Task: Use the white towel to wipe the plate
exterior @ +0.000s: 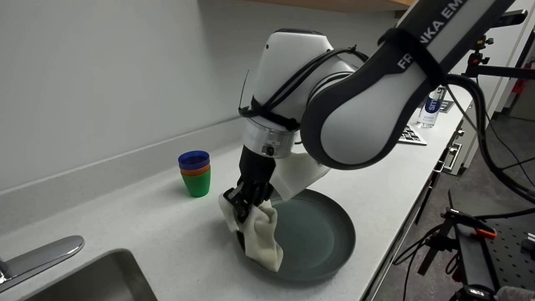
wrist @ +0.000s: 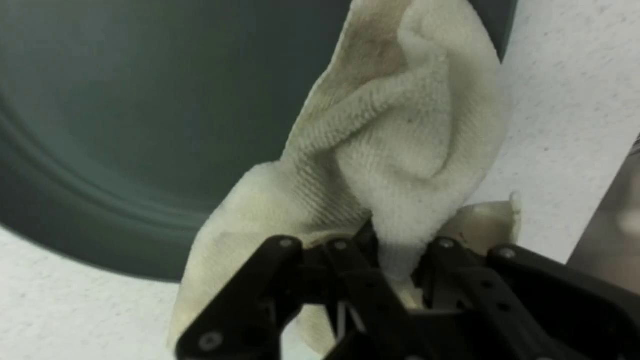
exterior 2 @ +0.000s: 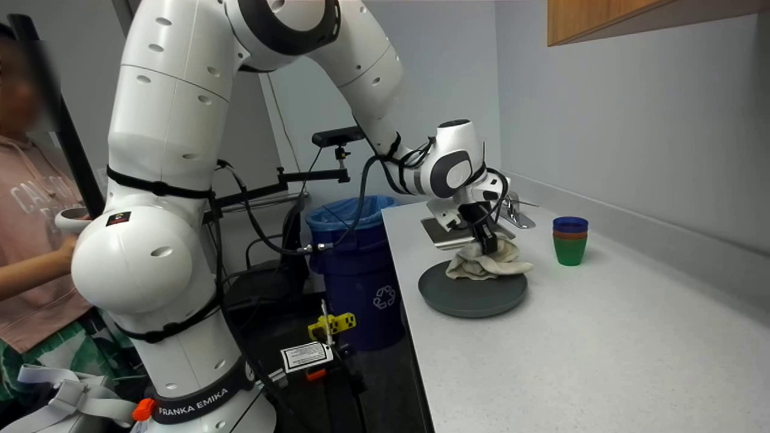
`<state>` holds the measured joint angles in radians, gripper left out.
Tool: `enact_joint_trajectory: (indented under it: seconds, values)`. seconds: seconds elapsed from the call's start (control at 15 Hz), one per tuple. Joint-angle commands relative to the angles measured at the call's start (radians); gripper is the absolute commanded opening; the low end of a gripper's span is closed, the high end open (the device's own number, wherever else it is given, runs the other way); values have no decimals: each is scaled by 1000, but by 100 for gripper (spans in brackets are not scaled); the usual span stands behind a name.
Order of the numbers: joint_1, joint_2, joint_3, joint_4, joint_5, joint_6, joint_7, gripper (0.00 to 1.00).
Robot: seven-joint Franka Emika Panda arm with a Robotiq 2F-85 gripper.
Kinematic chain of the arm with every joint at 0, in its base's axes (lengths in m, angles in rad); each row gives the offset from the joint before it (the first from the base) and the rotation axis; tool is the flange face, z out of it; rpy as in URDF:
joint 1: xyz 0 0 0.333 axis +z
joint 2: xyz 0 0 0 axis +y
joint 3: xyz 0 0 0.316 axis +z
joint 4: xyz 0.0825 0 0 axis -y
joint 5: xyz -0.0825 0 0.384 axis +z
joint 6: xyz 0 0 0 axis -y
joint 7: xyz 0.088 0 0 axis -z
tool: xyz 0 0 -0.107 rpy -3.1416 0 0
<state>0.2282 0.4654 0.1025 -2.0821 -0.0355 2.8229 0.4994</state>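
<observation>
1. Countertop (exterior 2: 601, 355), pale and speckled, fills the lower right in an exterior view.
2. Round, grey-green plate (exterior: 313, 234), at lower centre in an exterior view, gives me no long axis to follow. In the wrist view its bare face lies to the upper left of my gripper (wrist: 397, 255); I judge that the wiping stroke should head that way.
3. Bunched white towel (wrist: 400, 130) drapes over the plate's rim; its length runs from bottom centre to the top edge of the wrist view.
4. Pinched narrow on a fold of that towel, my gripper stands above most of it in both exterior views, with cloth between me and the plate.
</observation>
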Motion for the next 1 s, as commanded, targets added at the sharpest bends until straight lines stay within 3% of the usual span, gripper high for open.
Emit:
enact_joint_trajectory:
  seconds: [0.0,0.33,0.67,0.93]
  values:
    - [-88,-12,105,-37,151,1,-209,3]
    - [-49,-63,21,-103,158,-53,-170,3]
    - [50,-148,-124,-174,67,-114,23,3]
    - [71,-186,-170,-203,-5,-101,115,3]
